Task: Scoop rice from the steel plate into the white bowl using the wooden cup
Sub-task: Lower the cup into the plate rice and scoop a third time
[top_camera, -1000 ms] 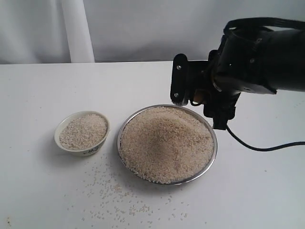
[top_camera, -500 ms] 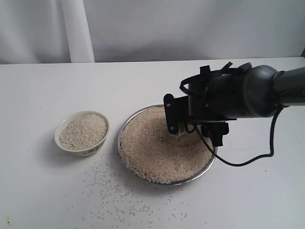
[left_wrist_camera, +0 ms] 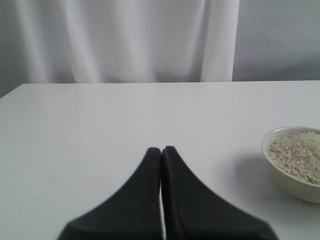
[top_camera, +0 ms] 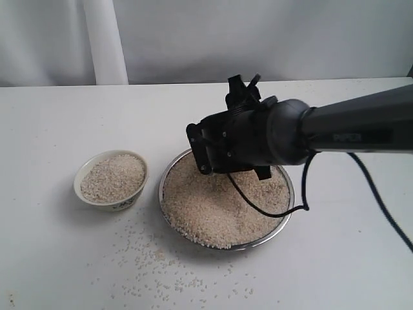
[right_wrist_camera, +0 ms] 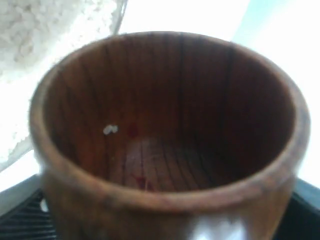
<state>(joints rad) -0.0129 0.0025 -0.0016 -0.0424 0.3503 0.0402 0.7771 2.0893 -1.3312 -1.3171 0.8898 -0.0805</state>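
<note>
The right gripper [top_camera: 214, 159] is clamped around the wooden cup [right_wrist_camera: 165, 140] and hangs low over the upper right part of the steel plate [top_camera: 290, 208]. From outside, the arm hides the cup. The wrist camera looks straight into it and shows it empty except for a grain or two stuck to the inner wall, so the scoop itself is probably only beginning. To do it well, the cup should tip so its mouth leads, bite into the deep middle of the rice [top_camera: 219, 213] rather than skim the thin edge by the rim, then roll upright before it lifts. A modest load looks wiser than a heaped one: the white bowl [top_camera: 97, 201], at the left of the frame just beside the plate, is already filled near its brim. Loose grains [top_camera: 155, 265] dot the table [top_camera: 58, 258] in front of both dishes. The black cable [top_camera: 271, 215] sags across the rice and could drag grains out over the edge, so a slow, level carry would help. The left gripper [left_wrist_camera: 161, 155] has its jaws pressed together on nothing, above bare table with the bowl off to the right of its view
</note>
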